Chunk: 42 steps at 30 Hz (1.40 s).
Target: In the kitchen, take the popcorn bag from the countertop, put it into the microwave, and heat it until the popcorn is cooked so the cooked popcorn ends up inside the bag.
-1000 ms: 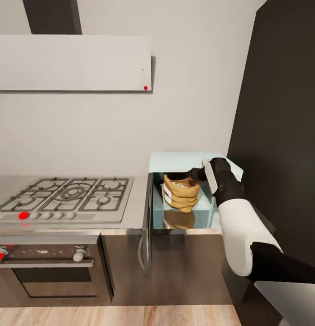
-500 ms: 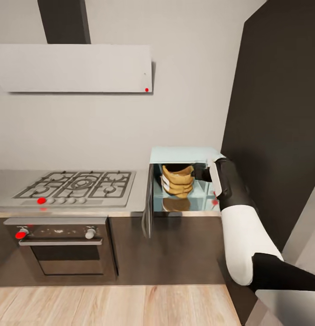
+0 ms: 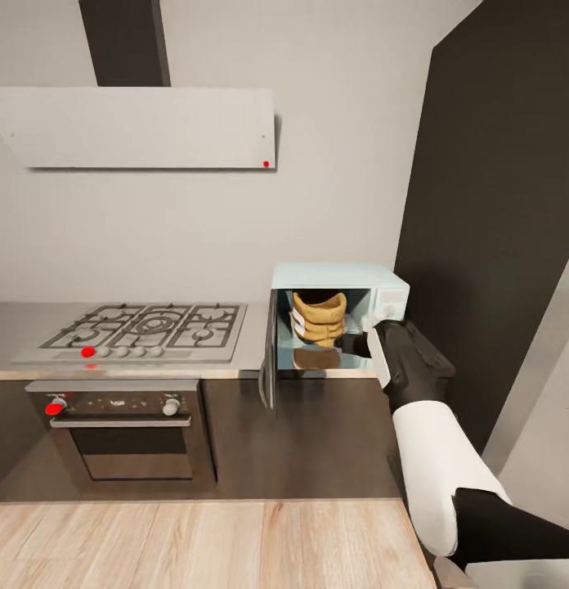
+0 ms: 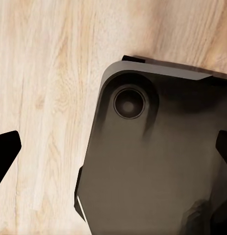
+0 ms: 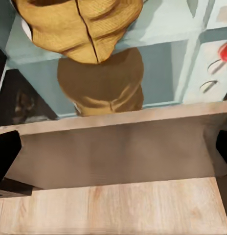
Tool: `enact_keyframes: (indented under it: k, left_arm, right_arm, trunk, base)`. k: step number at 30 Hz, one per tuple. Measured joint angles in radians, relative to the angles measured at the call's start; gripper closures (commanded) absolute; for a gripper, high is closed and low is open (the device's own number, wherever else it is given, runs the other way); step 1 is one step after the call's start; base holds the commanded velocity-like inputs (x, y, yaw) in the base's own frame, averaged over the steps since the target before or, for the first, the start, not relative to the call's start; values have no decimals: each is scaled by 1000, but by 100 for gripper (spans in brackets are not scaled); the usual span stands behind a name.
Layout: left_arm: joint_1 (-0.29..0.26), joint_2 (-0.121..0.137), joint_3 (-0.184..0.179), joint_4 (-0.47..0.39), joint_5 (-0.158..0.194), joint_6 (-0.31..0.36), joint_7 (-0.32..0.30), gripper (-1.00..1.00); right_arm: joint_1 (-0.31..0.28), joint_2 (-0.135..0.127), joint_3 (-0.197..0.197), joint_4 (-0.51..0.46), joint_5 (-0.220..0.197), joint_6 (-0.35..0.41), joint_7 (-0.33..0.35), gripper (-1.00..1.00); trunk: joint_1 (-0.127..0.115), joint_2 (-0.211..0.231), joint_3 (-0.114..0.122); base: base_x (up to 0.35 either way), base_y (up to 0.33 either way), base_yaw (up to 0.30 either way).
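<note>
The kitchen has grey walls, a light wood plank floor (image 3: 194, 544) and a tall dark cabinet (image 3: 497, 204) at the right; the grey metal countertop (image 3: 250, 352) carries a gas hob (image 3: 141, 327) under a pale range hood (image 3: 145, 127), with a built-in oven (image 3: 121, 429) below. The popcorn bag (image 3: 319, 317) stands inside the open mint-blue microwave (image 3: 338, 278), its door (image 3: 269, 360) swung out leftward. The right gripper (image 3: 356, 343) sits just outside the opening with fingers spread wide and empty, and the left gripper (image 4: 113, 147) hangs spread over the floor.
</note>
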Motion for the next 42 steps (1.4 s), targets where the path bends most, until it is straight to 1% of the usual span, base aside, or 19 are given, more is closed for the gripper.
enact_keyframes:
  k: [3, 4, 5, 6, 8, 10, 12, 14, 18, 20, 22, 24, 25, 27, 31, 40, 42]
  left_arm:
    - [0, 0, 0, 0, 0, 0, 0, -100]
    - [0, 0, 0, 0, 0, 0, 0, -100]
    - [0, 0, 0, 0, 0, 0, 0, -100]
    - [0, 0, 0, 0, 0, 0, 0, -100]
    - [0, 0, 0, 0, 0, 0, 0, -100]
    - [0, 0, 0, 0, 0, 0, 0, -100]
    - [0, 0, 0, 0, 0, 0, 0, -100]
    - [0, 0, 0, 0, 0, 0, 0, -100]
    - [0, 0, 0, -1, 0, 0, 0, -100]
    - [0, 0, 0, 0, 0, 0, 0, -100]
    - [0, 0, 0, -1, 0, 0, 1, -100]
    - [0, 0, 1, -1, 0, 0, 1, -100]
    - [0, 0, 1, -1, 0, 0, 1, -100]
    - [0, 0, 1, -1, 0, 0, 1, -100]
    - [0, 0, -1, 0, -4, 1, -5, -100]
    - [0, 0, -1, 0, -5, 1, -7, -100]
    - [0, 0, -1, 0, -5, 1, -6, -100]
  right_arm:
    - [9, 1, 10, 10, 4, -22, 72, -100]
    - [17, 2, 14, 10, 4, -55, 89, -100]
    - [28, 3, 26, 9, 4, -106, 98, -100]
    - [41, 3, 50, 10, 4, -172, 102, -100]
    - [72, 3, 115, 11, 4, -315, 104, -100]
    - [120, 3, 164, 13, 5, -438, 105, -100]
    - [145, 2, 179, 16, 5, -496, 105, -100]
    - [154, -2, 182, 21, 5, -531, 105, -100]
    - [209, -3, 184, 24, 7, -611, 96, -100]
    - [222, -2, 184, 24, 7, -659, 95, -100]
    - [226, -1, 184, 27, 4, -706, 95, -100]
    - [228, -1, 184, 44, 4, -738, 93, -100]
    - [229, 1, 184, 67, 5, -771, 92, -100]
    - [228, 1, 184, 83, 3, -811, 92, -100]
    - [229, 1, 185, 90, 2, -828, 97, -100]
    - [229, 1, 185, 91, 1, -829, 99, -100]
    - [229, 1, 185, 106, 2, -829, 99, -100]
  trunk:
    - [0, 0, 0]
    - [0, 0, 0]
    - [0, 0, 0]
    - [0, 0, 0]
    - [0, 0, 0]
    - [0, 0, 0]
    - [0, 0, 0]
    - [0, 0, 0]
    - [0, 0, 0]
    - [0, 0, 0]
    - [0, 0, 0]
    - [0, 0, 0]
    - [0, 0, 0]
    - [0, 0, 0]
    - [0, 0, 0]
    - [-1, 0, 0]
    - [-1, 0, 0]
  base:
    - [0, 0, 0]
    - [0, 0, 0]
    - [0, 0, 0]
    - [0, 0, 0]
    - [0, 0, 0]
    - [0, 0, 0]
    - [0, 0, 0]
    - [0, 0, 0]
    - [0, 0, 0]
    - [0, 0, 0]
    - [0, 0, 0]
    - [0, 0, 0]
    - [0, 0, 0]
    - [47, 0, 0]
    - [248, 0, 0]
    - [312, 0, 0]
    - [297, 0, 0]
